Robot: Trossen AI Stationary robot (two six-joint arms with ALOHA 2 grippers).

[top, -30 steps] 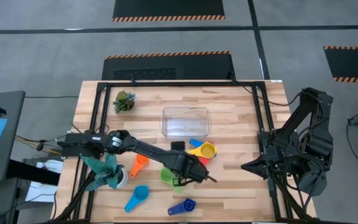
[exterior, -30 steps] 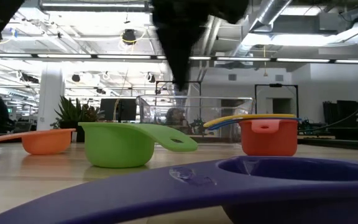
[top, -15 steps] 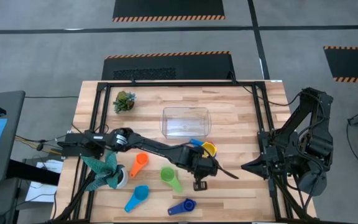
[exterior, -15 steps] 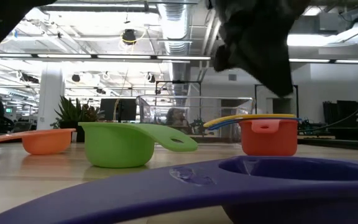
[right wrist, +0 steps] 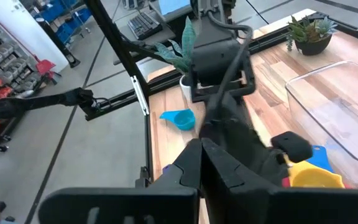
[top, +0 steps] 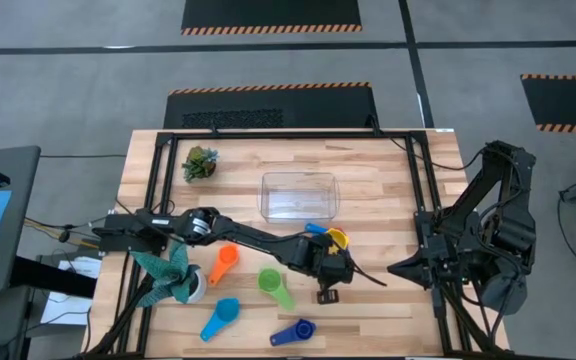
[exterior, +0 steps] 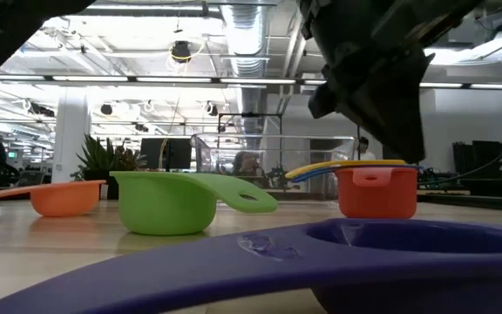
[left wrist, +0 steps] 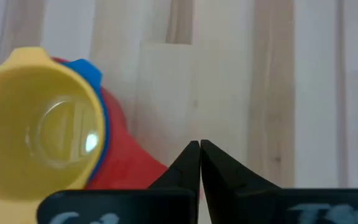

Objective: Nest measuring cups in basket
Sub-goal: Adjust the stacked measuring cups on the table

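Observation:
Yellow, blue and red measuring cups sit nested in a stack just in front of the clear basket; in the left wrist view the yellow cup is on top and the red one at the bottom. Green, orange, light blue and dark blue cups lie apart on the wood. My left gripper is shut and hovers over bare wood on the stack's near side. My right gripper is shut, parked high over the table's right side.
A teal leafy plant in a white pot stands at the near left, under my left arm. A small green plant sits at the far left. A black frame runs around the table. Bare wood lies right of the stack.
My left gripper has swung from above the green cup toward the table's right, ending beside the yellow, blue and red stack; most of that travel came in the first half second. It stayed shut. No cup has moved.

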